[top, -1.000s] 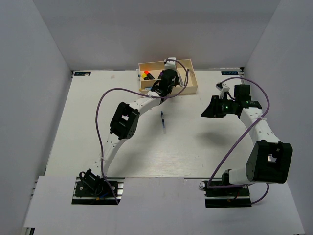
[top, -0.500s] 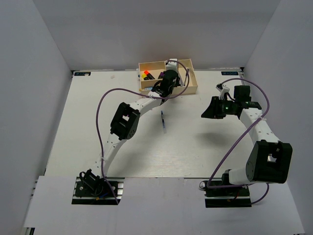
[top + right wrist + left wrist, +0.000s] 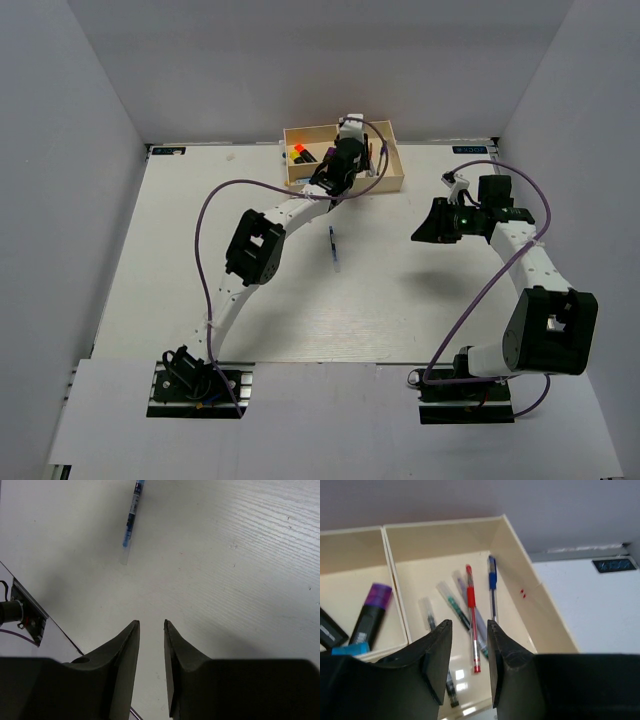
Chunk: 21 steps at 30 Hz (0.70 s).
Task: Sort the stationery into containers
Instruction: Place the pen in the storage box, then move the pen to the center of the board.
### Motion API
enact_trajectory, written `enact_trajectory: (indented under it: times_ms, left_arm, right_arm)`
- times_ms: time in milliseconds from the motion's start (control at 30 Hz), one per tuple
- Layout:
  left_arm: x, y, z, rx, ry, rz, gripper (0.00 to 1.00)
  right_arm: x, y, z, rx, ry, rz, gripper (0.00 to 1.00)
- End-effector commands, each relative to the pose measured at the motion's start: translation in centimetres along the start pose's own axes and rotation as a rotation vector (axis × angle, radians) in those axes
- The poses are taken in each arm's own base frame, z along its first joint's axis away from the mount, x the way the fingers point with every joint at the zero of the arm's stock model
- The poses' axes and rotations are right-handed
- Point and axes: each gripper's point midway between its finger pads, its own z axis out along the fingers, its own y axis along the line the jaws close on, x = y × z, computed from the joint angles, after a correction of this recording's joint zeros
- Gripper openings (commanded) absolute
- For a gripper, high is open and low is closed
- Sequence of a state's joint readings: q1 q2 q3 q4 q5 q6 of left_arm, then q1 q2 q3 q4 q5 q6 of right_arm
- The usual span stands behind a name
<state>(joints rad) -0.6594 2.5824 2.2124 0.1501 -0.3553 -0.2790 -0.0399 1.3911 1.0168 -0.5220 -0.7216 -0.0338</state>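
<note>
Left wrist: my left pincer [image 3: 468,625] hangs parted and empty over the tray's [image 3: 517,565] pen compartment; right pincer [image 3: 150,622] parted, empty too. Blue pen [image 3: 333,247] lies on the table [image 3: 180,260], near the tray. Probably light, stiff, slick; I'd pinch mid-barrel

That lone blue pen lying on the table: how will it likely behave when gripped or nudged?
The blue pen looks thin and straight, so probably stiff and light. Its seemingly round barrel lies flat on the table, so a nudge may roll it. Lying so low, it may slip from a pinch.
</note>
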Motion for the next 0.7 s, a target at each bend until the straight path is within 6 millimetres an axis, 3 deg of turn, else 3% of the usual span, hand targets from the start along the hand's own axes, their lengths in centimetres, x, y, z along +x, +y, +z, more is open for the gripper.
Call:
enact_trajectory:
  times_ms: [0, 33, 67, 100, 133, 167, 200, 233, 267, 300, 333, 367, 400, 433, 467, 500, 600, 633, 667]
  left_arm:
    - [-8.3, -0.5, -0.3, 0.008, -0.168, -0.009, 0.44]
    - [-9.5, -0.6, -0.7, 0.007, -0.184, -0.005, 0.45]
    - [-12.4, 0.0, -1.6, -0.005, -0.214, -0.014, 0.45]
    - [-14.1, 0.9, -2.1, -0.027, -0.229, -0.012, 0.45]
    - [-14.4, 1.2, -2.8, -0.037, -0.21, -0.003, 0.45]
    - [-18.4, 1.6, -4.8, -0.044, -0.252, -0.021, 0.47]
    - [-20.0, 2.6, -5.7, -0.059, -0.255, -0.038, 0.49]
    - [-19.2, 2.9, -6.7, -0.062, -0.192, -0.027, 0.5]
    - [-22.9, 3.6, -9.3, -0.062, -0.216, -0.051, 0.54]
    - [-23.7, 4.7, -10.3, -0.072, -0.203, -0.079, 0.56]
    - [-23.0, 5.5, -11.5, -0.086, -0.139, -0.082, 0.57]
    - [-24.0, 6.3, -13.7, -0.09, -0.121, -0.093, 0.59]
    - [-24.2, 7.6, -14.7, -0.108, -0.101, -0.125, 0.61]
    - [-23.2, 8.6, -15.8, -0.125, -0.05, -0.125, 0.63]
    - [-20.7, 10.0, -16.5, -0.156, 0.011, -0.113, 0.63]
    - [-22.7, 11.1, -18.9, -0.167, -0.023, -0.134, 0.68]
    - [-21.0, 14.3, -23.0, -0.23, 0.012, -0.129, 0.75]
    - [-20.7, 15.1, -23.9, -0.241, 0.018, -0.127, 0.77]
    - [-19.6, 16.0, -25.6, -0.25, 0.034, -0.113, 0.77]
  right_arm:
    - [-0.7, 0.9, -0.9, -0.014, -0.03, -0.033, 0.32]
    - [-0.8, 1.0, -1.1, -0.013, -0.032, -0.042, 0.32]
    - [-1.2, 1.1, -1.3, -0.008, -0.041, -0.055, 0.32]
    - [-1.4, 1.4, -1.5, -0.007, -0.05, -0.071, 0.32]
    - [-1.5, 1.6, -1.7, -0.006, -0.054, -0.085, 0.32]
    - [-1.7, 2.0, -2.0, -0.006, -0.066, -0.11, 0.32]
    - [-1.7, 2.2, -2.1, -0.007, -0.068, -0.119, 0.31]
    - [-1.8, 2.6, -2.0, -0.012, -0.072, -0.131, 0.31]
    - [-1.8, 2.8, -2.0, -0.012, -0.073, -0.128, 0.31]
    - [-1.5, 4.0, -1.3, -0.034, -0.052, -0.15, 0.3]
    - [-1.5, 4.2, -0.9, -0.029, -0.05, -0.16, 0.3]
    - [-1.4, 4.5, -0.5, -0.029, -0.042, -0.15, 0.3]
    - [-1.1, 5.3, 0.3, -0.044, -0.025, -0.169, 0.3]
    - [-1.0, 6.0, 1.1, -0.042, -0.014, -0.197, 0.3]
    - [-1.2, 6.3, 1.9, -0.039, -0.003, -0.173, 0.3]
    - [-0.8, 7.2, 2.8, -0.047, 0.02, -0.184, 0.3]
    - [-0.2, 8.2, 5.8, -0.032, 0.076, -0.194, 0.3]
    - [1.1, 9.6, 7.5, -0.057, 0.129, -0.232, 0.3]
    - [0.6, 10.3, 8.3, -0.067, 0.12, -0.312, 0.31]
